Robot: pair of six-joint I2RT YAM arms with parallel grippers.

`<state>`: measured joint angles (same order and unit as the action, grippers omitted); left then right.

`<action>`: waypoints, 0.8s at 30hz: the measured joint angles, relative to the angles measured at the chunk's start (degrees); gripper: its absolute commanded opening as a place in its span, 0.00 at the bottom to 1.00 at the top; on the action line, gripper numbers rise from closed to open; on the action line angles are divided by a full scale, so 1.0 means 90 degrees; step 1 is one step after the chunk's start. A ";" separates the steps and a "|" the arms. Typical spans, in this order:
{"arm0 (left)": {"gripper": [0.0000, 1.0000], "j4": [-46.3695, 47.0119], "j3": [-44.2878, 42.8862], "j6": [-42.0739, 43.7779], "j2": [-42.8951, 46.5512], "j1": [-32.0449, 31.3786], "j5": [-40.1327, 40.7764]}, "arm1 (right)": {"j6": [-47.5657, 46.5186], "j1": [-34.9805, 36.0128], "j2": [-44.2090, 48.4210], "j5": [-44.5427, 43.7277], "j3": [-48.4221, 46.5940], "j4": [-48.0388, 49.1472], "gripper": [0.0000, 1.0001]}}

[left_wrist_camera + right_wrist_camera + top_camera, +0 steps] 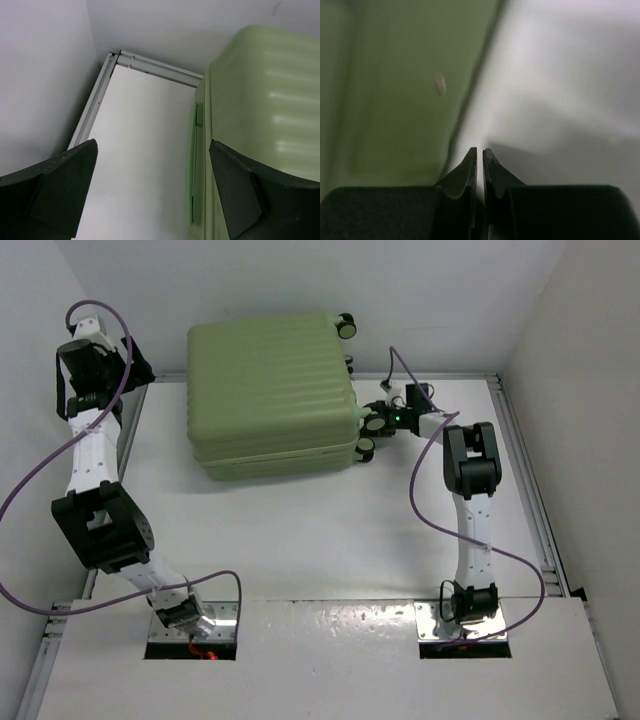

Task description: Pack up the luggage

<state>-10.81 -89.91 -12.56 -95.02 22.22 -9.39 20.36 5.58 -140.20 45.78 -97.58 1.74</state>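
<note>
Top external view: one luggage (272, 395), closed, lies flat at the table's (300, 540) far edge. Of two grippers, the left gripper (152, 150) is spread wide and empty near the far-left corner. The right gripper (479, 152) is pressed together, empty, just beside the luggage's wheeled side.

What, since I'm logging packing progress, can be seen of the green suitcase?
The suitcase is a light green, ribbed hard shell, glossy like plastic. It is closed and lies flat on the far side of the white table. Black-and-green wheels sit at its right end, where the shut right end effector points at its edge; contact is unclear. The open left end effector hangs by its left side.
</note>
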 measured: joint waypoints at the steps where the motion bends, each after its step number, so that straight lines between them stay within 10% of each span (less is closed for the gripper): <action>1: 0.99 -0.0053 0.0036 0.0005 0.0061 0.0000 0.0002 | -0.0063 0.0019 0.0090 0.0015 0.0214 -0.0168 0.08; 13: 0.99 -0.0498 0.0952 -0.0092 0.1396 -0.0015 -0.0495 | -0.0238 0.0333 0.1802 0.0172 0.2875 -0.0503 0.07; 24: 0.99 -0.1377 0.2363 -0.0879 0.2436 0.0741 -0.1146 | 0.1970 0.2523 0.2344 0.1025 0.4104 0.2939 0.16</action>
<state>-23.20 -68.64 -20.47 -73.10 28.88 -19.70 38.09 28.29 -119.11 55.00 -60.64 28.18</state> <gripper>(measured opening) 0.990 0.109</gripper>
